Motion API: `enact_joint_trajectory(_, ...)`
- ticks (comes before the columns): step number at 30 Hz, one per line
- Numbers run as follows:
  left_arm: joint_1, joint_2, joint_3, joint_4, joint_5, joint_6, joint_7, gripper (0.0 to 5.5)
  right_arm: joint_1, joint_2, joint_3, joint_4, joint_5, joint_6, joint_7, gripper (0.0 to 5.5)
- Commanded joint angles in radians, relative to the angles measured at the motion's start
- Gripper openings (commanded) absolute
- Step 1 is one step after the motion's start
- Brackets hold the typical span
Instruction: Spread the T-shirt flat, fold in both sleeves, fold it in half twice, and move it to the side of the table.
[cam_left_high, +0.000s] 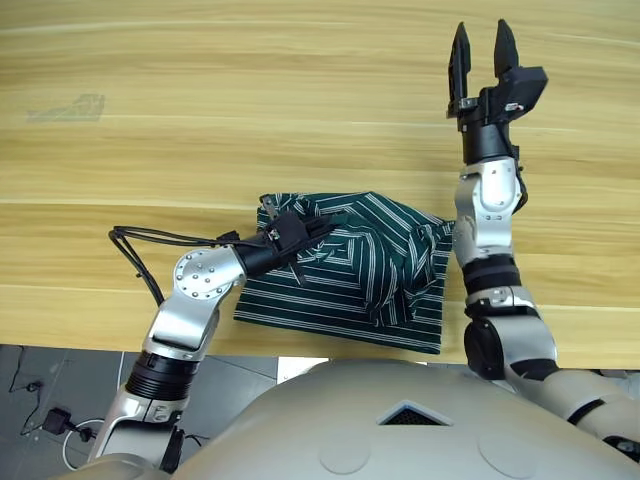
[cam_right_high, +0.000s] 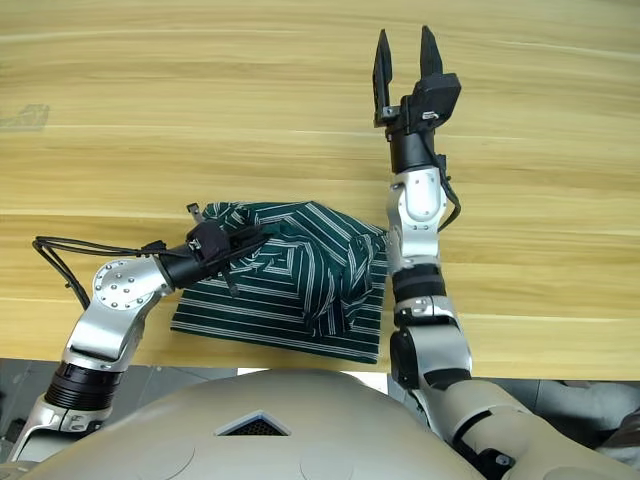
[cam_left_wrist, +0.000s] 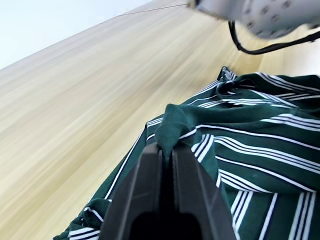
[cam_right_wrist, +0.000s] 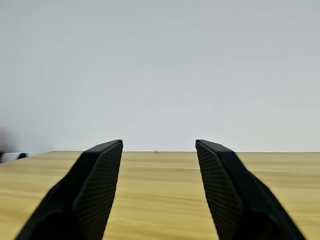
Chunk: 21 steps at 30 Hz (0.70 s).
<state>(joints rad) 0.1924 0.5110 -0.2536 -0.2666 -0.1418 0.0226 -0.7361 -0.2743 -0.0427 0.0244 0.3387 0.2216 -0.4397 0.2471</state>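
A dark green T-shirt (cam_left_high: 350, 275) with thin white stripes lies rumpled and partly folded on the wooden table (cam_left_high: 250, 120), close to its near edge. My left gripper (cam_left_high: 322, 229) is over the shirt's upper left part, shut on a pinched fold of the fabric (cam_left_wrist: 172, 127). The T-shirt (cam_right_high: 300, 275) bunches into a ridge toward its right side. My right gripper (cam_left_high: 482, 50) is raised above the table, well beyond the shirt's far edge, open with nothing between its fingers (cam_right_wrist: 100, 185).
The table stretches wide and bare to the left, right and far side of the shirt. Its near edge (cam_left_high: 100, 345) runs just below the shirt. A black cable (cam_left_high: 150, 240) loops from my left wrist over the table at the left.
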Motion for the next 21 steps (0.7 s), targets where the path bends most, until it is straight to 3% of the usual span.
enact_joint_trajectory(1, 0.006, 0.009, 0.005, -0.014, 0.012, 0.015, 0.005, 0.06, 0.238, -0.119, 0.115, -0.444, 0.192, 0.424, 0.13, 2.72)
enact_joint_trajectory(5, -0.009, 0.024, 0.053, -0.071, 0.0, 0.035, 0.021, 0.06, 0.428, -0.292, 0.142, -0.752, 0.356, 0.739, 0.198, 2.72)
enact_joint_trajectory(9, -0.014, 0.033, 0.09, -0.134, -0.009, 0.061, 0.034, 0.06, 0.533, -0.388, 0.134, -0.858, 0.411, 0.893, 0.226, 2.72)
enact_joint_trajectory(21, -0.023, 0.018, 0.072, -0.177, -0.003, 0.089, 0.045, 0.06, 0.609, -0.366, 0.222, -0.882, 0.392, 1.013, 0.226, 2.72)
